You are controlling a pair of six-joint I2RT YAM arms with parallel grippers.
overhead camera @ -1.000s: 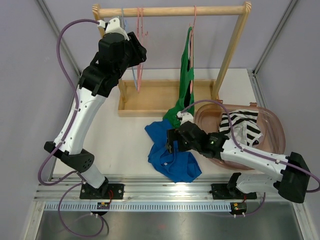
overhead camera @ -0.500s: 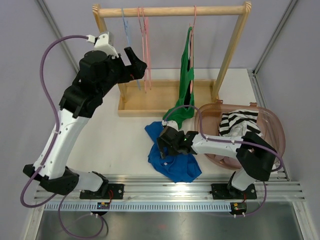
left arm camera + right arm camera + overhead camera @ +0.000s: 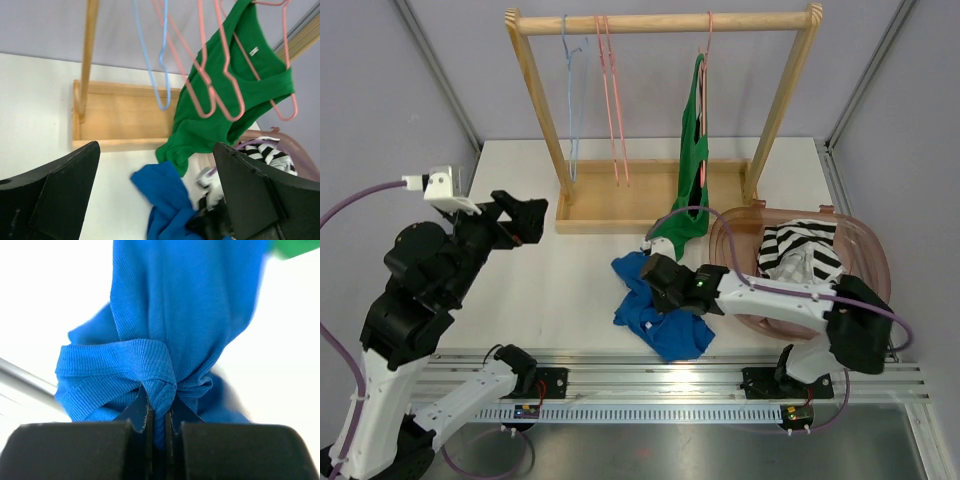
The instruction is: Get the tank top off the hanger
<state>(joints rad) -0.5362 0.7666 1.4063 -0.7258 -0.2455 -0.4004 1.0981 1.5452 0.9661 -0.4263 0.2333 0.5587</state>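
The right fingers [image 3: 146, 416] are pressed almost together, pinching a ribbed fold of the blue tank top [image 3: 185, 315]. It lies crumpled on the counter [image 3: 570, 270], near-centre. Only the right wrist view shows that pinch. The left fingers [image 3: 528, 220] are spread wide, holding nothing. The green tank top [image 3: 220, 100] hangs on its pink hanger [image 3: 708, 35]. The left arm is folded at the near left, and the right arm reaches low to the left.

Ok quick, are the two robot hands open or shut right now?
Left gripper: open, holding nothing.
Right gripper: shut on the blue top.
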